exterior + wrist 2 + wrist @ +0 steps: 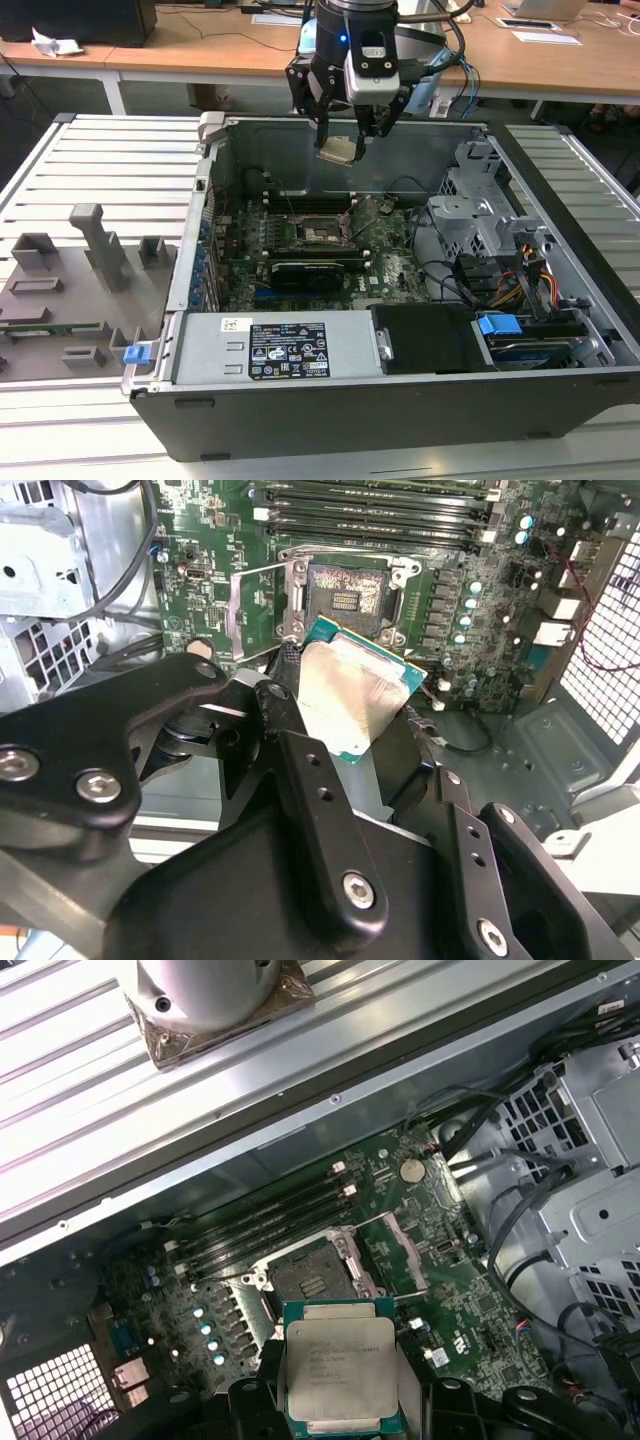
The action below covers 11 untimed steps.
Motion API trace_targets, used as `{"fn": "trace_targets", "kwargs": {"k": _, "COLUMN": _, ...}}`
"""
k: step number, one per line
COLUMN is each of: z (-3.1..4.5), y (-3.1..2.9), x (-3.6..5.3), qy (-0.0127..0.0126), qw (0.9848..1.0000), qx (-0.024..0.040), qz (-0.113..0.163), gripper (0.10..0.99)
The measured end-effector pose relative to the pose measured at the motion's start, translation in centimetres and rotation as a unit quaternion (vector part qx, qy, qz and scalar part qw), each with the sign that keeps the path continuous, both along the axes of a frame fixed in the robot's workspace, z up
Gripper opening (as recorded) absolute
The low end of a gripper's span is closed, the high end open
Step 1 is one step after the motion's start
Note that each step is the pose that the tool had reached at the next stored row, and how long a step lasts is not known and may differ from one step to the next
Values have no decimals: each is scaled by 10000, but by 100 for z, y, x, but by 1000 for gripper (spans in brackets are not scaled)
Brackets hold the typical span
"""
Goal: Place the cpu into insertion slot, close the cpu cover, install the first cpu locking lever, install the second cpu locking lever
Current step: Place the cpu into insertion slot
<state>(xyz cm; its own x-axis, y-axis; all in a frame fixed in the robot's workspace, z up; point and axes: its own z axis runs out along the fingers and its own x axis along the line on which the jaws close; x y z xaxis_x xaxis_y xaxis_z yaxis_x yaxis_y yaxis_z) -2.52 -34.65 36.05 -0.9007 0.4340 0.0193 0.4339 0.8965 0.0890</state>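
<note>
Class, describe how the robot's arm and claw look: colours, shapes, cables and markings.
The arm ends in a black wrist with a glowing blue light and a grey block. Black and blue cables trail from it. The claw has black jointed fingers studded with silver screws.

**Chip gripped above the open socket**

The gripper (350,720) held the cpu (352,695) by two opposite edges between its black fingers (280,712). The chip was tilted, with its pale metal top facing the camera. Beyond it, on the green circuit board (200,575), the insertion slot (345,595) lay open, showing its dark contact field, near the long memory slots (370,510).
</note>
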Motion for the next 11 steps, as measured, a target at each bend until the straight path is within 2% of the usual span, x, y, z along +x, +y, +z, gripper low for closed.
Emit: {"fn": "trace_targets", "kwargs": {"k": 11, "z": -4, "y": 0, "x": 0, "qy": 0, "qw": 9999, "qx": 0, "qz": -159, "gripper": 533}}
